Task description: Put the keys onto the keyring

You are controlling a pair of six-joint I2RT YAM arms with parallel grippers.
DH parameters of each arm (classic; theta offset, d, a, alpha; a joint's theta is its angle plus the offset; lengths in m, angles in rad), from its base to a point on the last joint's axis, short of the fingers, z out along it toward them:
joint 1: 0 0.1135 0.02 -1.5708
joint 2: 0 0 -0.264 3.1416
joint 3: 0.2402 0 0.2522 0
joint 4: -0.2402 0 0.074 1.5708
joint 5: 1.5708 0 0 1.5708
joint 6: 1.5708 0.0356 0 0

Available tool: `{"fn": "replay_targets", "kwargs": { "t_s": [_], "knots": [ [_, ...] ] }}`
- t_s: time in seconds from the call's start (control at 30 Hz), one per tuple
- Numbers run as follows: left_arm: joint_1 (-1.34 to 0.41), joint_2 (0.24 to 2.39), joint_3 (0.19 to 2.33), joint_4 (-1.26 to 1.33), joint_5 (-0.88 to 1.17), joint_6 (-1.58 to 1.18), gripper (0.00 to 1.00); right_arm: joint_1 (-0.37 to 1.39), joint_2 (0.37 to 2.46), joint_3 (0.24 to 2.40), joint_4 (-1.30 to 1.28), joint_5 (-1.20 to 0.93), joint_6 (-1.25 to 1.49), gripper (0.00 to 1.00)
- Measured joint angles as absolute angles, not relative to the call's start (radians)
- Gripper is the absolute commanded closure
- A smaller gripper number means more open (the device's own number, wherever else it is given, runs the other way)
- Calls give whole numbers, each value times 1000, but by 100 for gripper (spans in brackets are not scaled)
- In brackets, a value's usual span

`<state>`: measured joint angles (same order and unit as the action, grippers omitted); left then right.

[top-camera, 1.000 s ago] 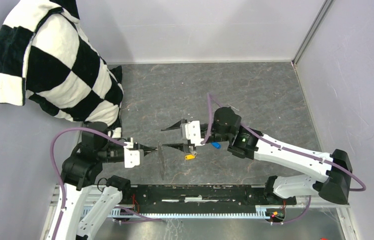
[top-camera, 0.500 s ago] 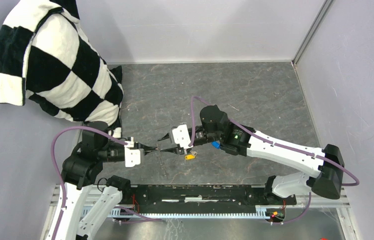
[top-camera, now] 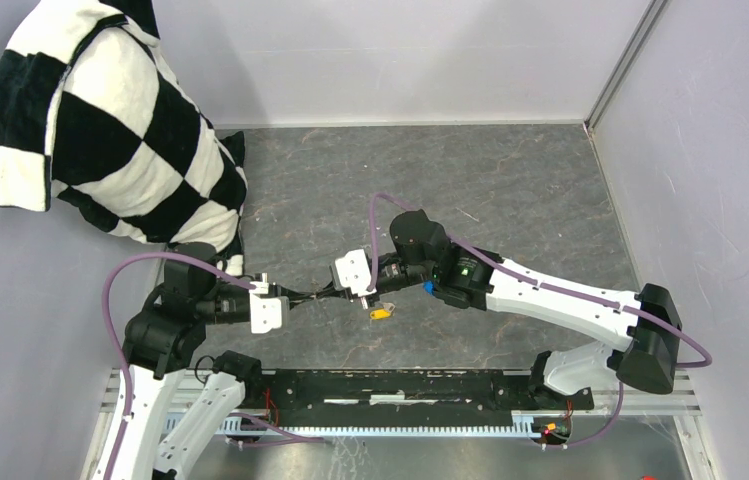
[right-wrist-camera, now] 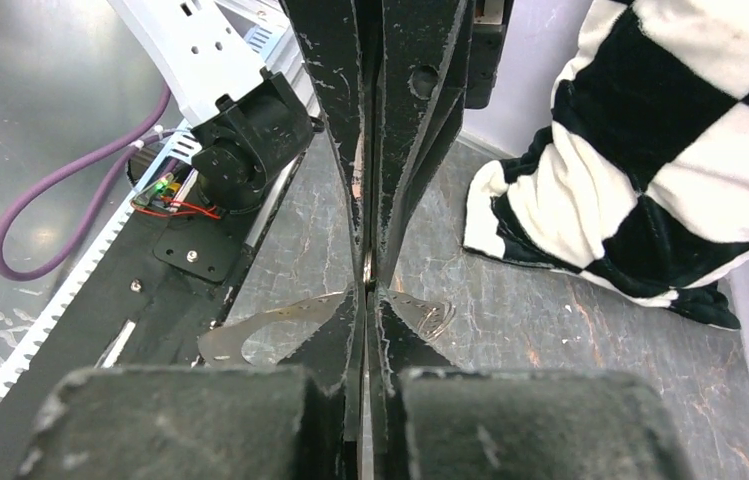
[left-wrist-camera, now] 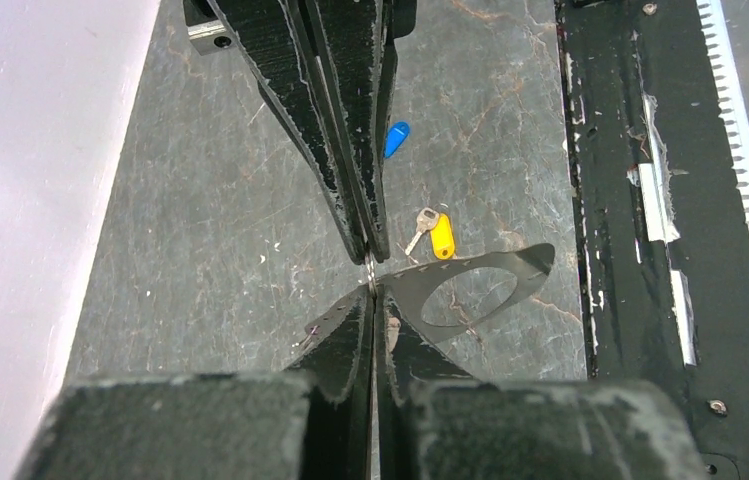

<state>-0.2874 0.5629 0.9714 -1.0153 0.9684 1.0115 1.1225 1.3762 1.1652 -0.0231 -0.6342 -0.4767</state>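
While the yellow-headed silver key (left-wrist-camera: 440, 235) and blue-headed key (left-wrist-camera: 397, 138) lie on the table (left-wrist-camera: 200, 200), left gripper (left-wrist-camera: 372, 297) and right gripper (right-wrist-camera: 366, 296) both clench the thin grey metal keyring (left-wrist-camera: 372, 271), tip to tip. We judge threading unstarted; one must release to fetch a key.

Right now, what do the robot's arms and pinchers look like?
The left arm and right arm are white with chunky black joints, and a purple cable loops along each. The left gripper and right gripper have long, pointed black fingers with scuffed edges.
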Motion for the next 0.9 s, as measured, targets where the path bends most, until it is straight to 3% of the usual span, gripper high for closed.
{"fn": "replay_targets", "kwargs": {
  "t_s": [0.17,0.23,0.67,0.9],
  "knots": [
    [-287,559,971,-1015,965,1016,67,1124,1371,1155,0,-620,-472,100],
    [-287,551,971,-1013,960,1019,61,1124,1351,1122,29,-607,-460,100],
    [-287,475,957,-870,928,805,73,1106,1245,913,340,-630,-281,100],
    [-287,476,956,-902,967,810,71,1105,1245,914,376,-628,-263,100]
  ]
}}
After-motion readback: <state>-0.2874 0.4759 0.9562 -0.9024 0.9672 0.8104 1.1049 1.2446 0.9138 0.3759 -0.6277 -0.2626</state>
